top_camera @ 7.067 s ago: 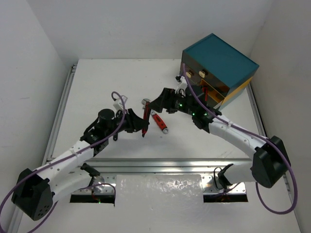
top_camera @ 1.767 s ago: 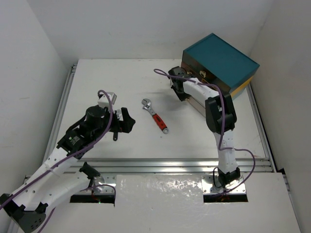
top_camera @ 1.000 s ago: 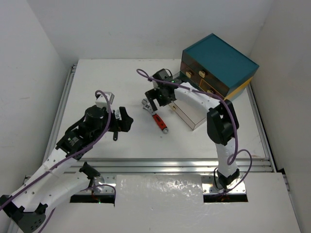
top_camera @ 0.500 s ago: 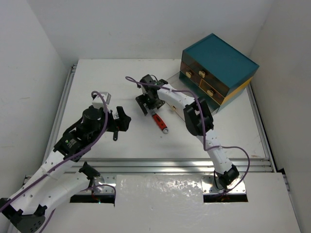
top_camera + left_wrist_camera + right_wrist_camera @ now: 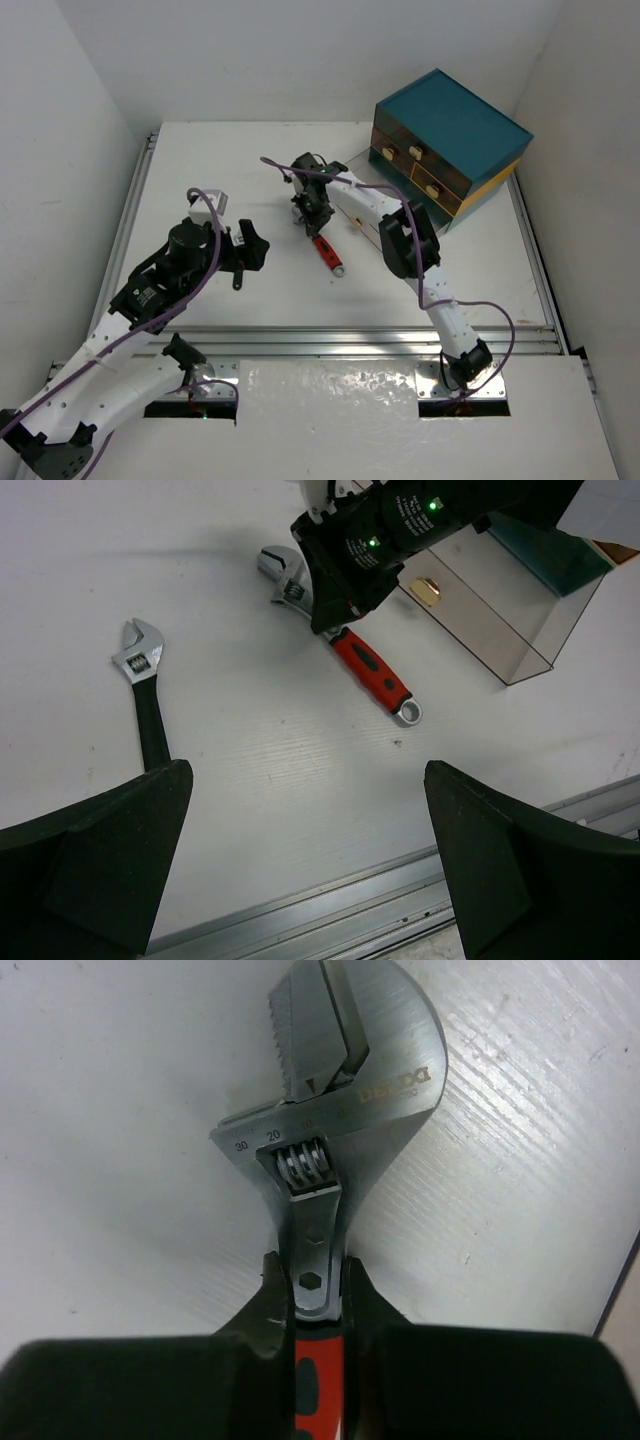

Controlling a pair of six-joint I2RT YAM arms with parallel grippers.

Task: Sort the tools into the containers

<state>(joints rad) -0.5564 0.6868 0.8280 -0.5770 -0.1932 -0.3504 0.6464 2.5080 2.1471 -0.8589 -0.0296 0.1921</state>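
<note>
Two robot arms reach out over a white bench point(image 5: 220, 170). The right hand point(image 5: 315, 1295) is down on the red-handled adjustable wrench point(image 5: 330, 1080), with its two fingers point(image 5: 262, 1305) pressed against either side of the steel neck, just where the red grip begins. The wrench lies flat on the bench. Its silver head points away from the arm bases, and its ringed handle end points back toward them.

The left hand point(image 5: 305, 770) hangs over the bench to the left of that wrench, its fingers spread wide and holding nothing. Below it lies a dark-handled adjustable wrench point(image 5: 145, 695). The head of this wrench shows plainly, while its handle runs out of sight under one finger.

Just to the right of the red wrench, a see-through drawer point(image 5: 520, 640) with a cream knob point(image 5: 428, 588) sits out on the bench, between the wrench and the chest. The teal-topped chest point(image 5: 450, 125) stands at the far right corner, with a yellow edge along its side. Smoky, cream-knobbed drawer fronts point(image 5: 413, 152) are closed in its face. What they hold cannot be made out.
</note>
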